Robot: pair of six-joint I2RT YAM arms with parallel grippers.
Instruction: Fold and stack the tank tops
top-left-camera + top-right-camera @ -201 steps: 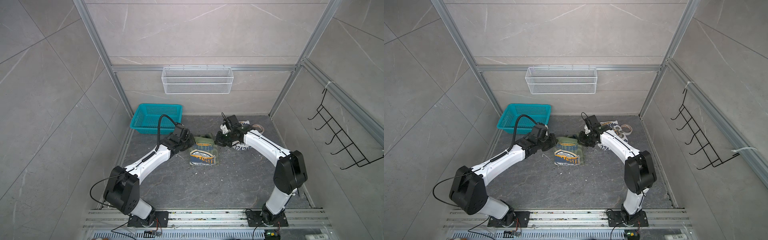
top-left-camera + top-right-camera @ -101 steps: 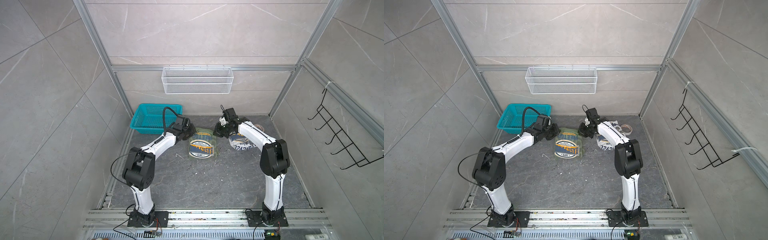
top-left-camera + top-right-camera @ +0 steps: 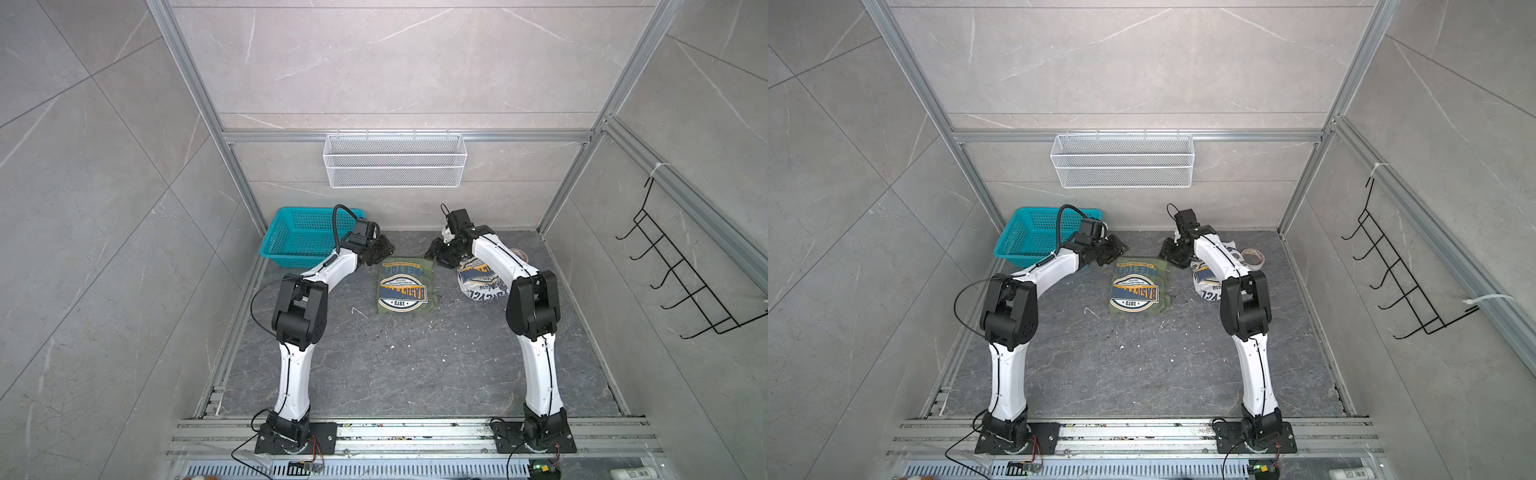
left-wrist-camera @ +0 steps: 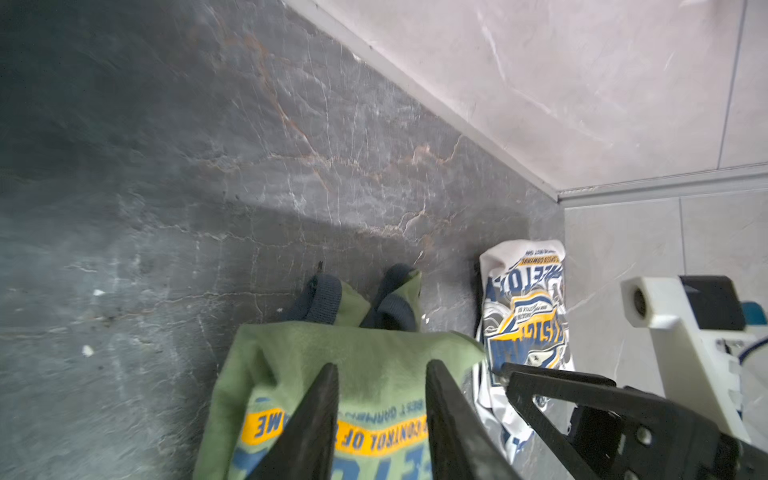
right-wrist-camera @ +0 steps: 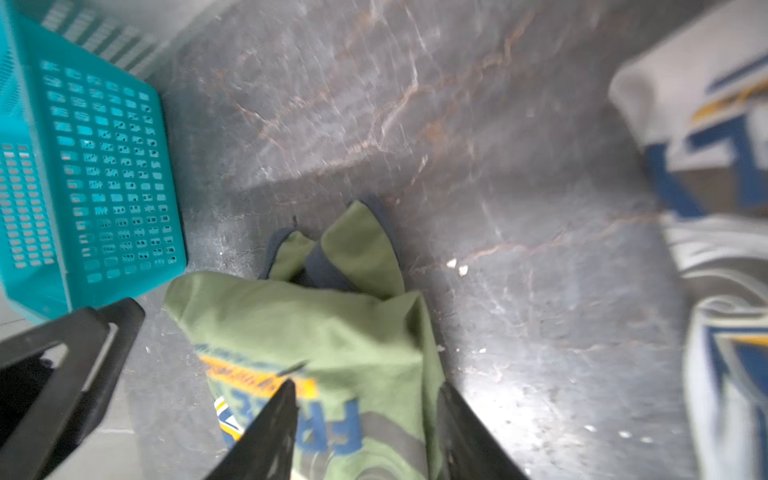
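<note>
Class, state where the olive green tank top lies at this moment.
In both top views the olive green tank top lies folded on the dark tabletop, mid-back, with the teal basket to its left and the white tank top to its right.

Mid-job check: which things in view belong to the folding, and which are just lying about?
Job: green top, folded flat; white top, bunched beside it.
Lying about: teal basket; tape roll; wire shelf on the wall; hook rack.
</note>
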